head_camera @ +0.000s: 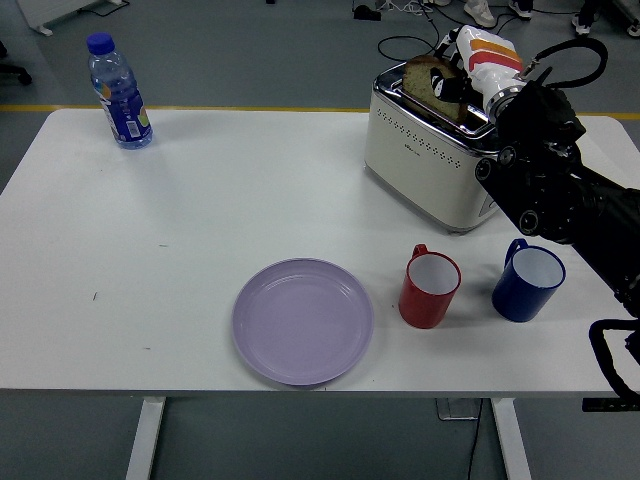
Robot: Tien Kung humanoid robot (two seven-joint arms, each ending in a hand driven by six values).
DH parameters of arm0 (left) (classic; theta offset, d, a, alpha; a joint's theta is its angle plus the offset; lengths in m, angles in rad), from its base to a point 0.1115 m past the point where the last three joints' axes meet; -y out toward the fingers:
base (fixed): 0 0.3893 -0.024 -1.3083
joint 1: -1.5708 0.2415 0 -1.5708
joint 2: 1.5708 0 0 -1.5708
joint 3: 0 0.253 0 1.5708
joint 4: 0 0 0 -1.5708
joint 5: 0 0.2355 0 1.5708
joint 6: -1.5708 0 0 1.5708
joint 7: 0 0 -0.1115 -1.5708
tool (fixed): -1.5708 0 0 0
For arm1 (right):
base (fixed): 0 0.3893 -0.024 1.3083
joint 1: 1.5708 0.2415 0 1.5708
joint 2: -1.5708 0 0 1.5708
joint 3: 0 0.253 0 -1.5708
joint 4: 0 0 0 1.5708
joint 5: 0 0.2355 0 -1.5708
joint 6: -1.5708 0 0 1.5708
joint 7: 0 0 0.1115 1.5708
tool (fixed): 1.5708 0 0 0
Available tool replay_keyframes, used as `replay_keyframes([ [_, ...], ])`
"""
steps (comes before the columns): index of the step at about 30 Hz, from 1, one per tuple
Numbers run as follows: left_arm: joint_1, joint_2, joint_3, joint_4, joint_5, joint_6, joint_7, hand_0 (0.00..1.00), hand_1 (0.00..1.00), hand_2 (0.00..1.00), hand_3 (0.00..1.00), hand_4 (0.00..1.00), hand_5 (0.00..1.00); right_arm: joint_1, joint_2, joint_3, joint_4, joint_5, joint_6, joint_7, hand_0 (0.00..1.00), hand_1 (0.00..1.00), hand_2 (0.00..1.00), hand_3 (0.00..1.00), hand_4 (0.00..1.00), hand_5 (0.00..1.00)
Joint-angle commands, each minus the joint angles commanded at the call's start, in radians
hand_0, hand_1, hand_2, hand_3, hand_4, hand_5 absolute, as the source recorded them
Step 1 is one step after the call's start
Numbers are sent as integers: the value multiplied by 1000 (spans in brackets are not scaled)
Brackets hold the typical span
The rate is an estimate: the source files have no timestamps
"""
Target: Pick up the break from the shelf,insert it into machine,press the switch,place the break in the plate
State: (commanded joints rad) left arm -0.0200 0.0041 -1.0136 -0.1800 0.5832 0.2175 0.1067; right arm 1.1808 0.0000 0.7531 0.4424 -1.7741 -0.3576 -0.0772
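Observation:
A slice of brown bread (428,80) stands half out of the slot of the cream and chrome toaster (425,160) at the back right of the table. My right hand (462,78), in a white and orange glove, is shut on the bread's right side and holds it partly in the slot. The black right arm (560,190) reaches in from the right edge. A lilac plate (303,321) lies empty near the table's front edge. The left arm is out of view.
A red mug (430,289) and a blue mug (527,281) stand in front of the toaster, to the right of the plate. A water bottle (119,93) stands at the back left. Cables lie on the floor behind the table.

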Motion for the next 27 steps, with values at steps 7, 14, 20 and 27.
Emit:
replay_keyframes([
  [7, 7, 1, -2, 0, 5, -2, 1, 671, 633, 634, 660, 411, 932, -8, 0, 44, 83, -16, -27, 2, 153, 268, 351, 468, 480, 2],
  [14, 7, 2, 0, 0, 3, -3, 2, 671, 633, 634, 660, 411, 931, -12, 0, 92, 159, -33, -48, -3, 151, 246, 349, 467, 471, 2],
  [20, 7, 2, -2, 0, 0, -3, 1, 671, 633, 634, 660, 411, 931, -18, -17, 137, 237, -42, -67, -8, 147, 235, 349, 466, 470, 2],
  [27, 9, -1, -13, 0, 9, -4, 4, 670, 633, 634, 661, 410, 932, -57, -77, 157, 389, -11, -101, -33, 145, 228, 346, 463, 471, 2],
])
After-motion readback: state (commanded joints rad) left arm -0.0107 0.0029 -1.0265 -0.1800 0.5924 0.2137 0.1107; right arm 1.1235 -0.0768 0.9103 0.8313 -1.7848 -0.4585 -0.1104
